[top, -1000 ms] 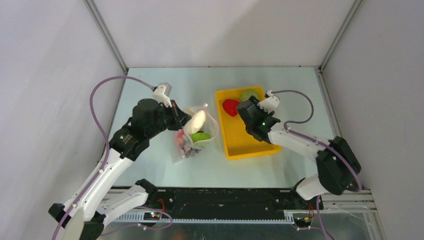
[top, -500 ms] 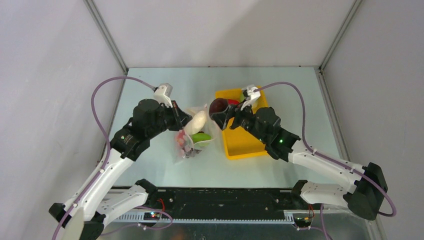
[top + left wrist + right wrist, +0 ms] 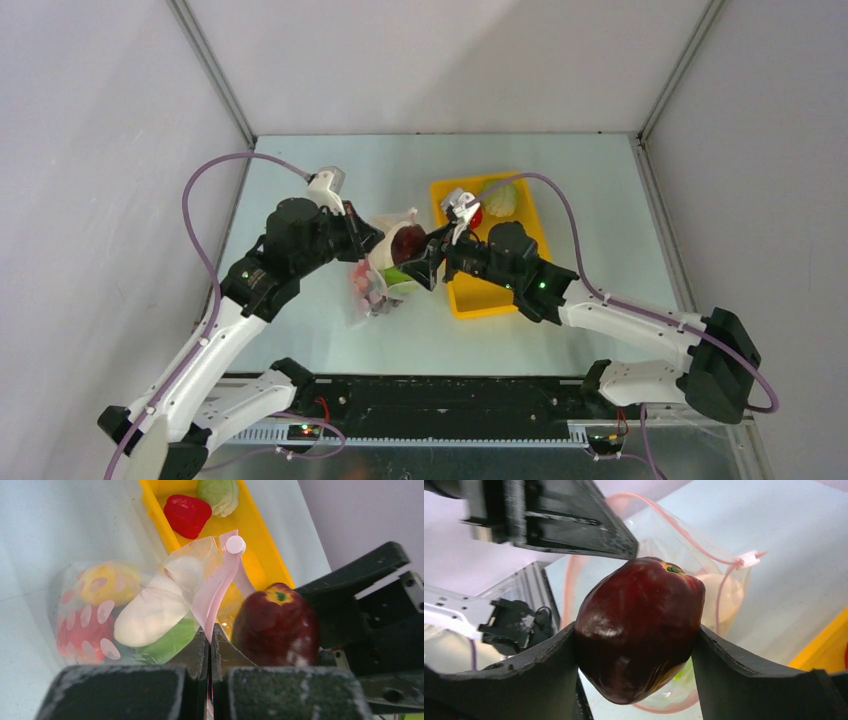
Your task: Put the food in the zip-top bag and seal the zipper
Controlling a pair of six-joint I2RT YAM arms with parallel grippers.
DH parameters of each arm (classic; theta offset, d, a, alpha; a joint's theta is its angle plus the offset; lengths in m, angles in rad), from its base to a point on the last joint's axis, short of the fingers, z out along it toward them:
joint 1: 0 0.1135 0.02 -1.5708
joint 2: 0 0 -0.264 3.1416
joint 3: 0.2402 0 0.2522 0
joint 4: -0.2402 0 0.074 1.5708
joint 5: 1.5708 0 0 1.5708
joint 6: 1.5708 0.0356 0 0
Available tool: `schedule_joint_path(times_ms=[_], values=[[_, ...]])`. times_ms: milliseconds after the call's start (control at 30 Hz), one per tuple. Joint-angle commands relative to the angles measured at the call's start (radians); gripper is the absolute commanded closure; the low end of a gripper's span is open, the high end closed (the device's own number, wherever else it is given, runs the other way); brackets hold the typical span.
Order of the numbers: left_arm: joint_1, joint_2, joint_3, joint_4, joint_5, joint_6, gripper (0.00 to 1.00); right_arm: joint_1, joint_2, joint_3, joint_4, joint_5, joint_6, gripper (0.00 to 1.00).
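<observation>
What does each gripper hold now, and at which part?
Right gripper: the red apple, by its sides. Left gripper: the zip-top bag, pinched at its mouth edge.

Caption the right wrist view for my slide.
Right gripper holds a dark red apple at the mouth of the clear zip-top bag.

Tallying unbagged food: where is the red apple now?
Top view: apple clamped in the right gripper at the mouth of the zip-top bag, just left of the yellow tray.

At mouth of zip-top bag (image 3: 385,285), apple (image 3: 408,240) in right gripper (image 3: 636,655), left gripper (image 3: 210,642) on bag's edge; tray (image 3: 478,296) to the right on surface (image 3: 330,170), pepper (image 3: 187,514) and cabbage (image 3: 218,494) inside.
</observation>
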Motion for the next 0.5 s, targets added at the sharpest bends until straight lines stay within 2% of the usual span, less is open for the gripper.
schedule_joint_path(times_ms=[0, 133, 233, 267, 300, 467], values=[[0.004, -0.013, 0.005, 0.073, 0.017, 0.0, 1.0, 0.02, 0.049, 0.046, -0.008, 0.076, -0.031, 0.45], [0.004, -0.017, 0.003, 0.074, 0.015, 0.001, 1.0, 0.063, 0.081, 0.081, -0.069, 0.129, -0.104, 0.32], [0.004, -0.018, 0.003, 0.074, 0.014, 0.001, 1.0, 0.11, 0.073, 0.083, -0.073, 0.205, -0.159, 0.08], [0.004, -0.017, 0.003, 0.075, 0.014, 0.002, 1.0, 0.115, 0.071, 0.084, -0.071, 0.238, -0.171, 0.05], [0.004, -0.016, 0.003, 0.075, 0.015, 0.002, 1.0, 0.121, 0.064, 0.085, -0.067, 0.247, -0.171, 0.02], [0.005, -0.017, 0.003, 0.073, 0.02, 0.002, 1.0, 0.122, 0.023, 0.083, -0.064, 0.249, -0.158, 0.0]])
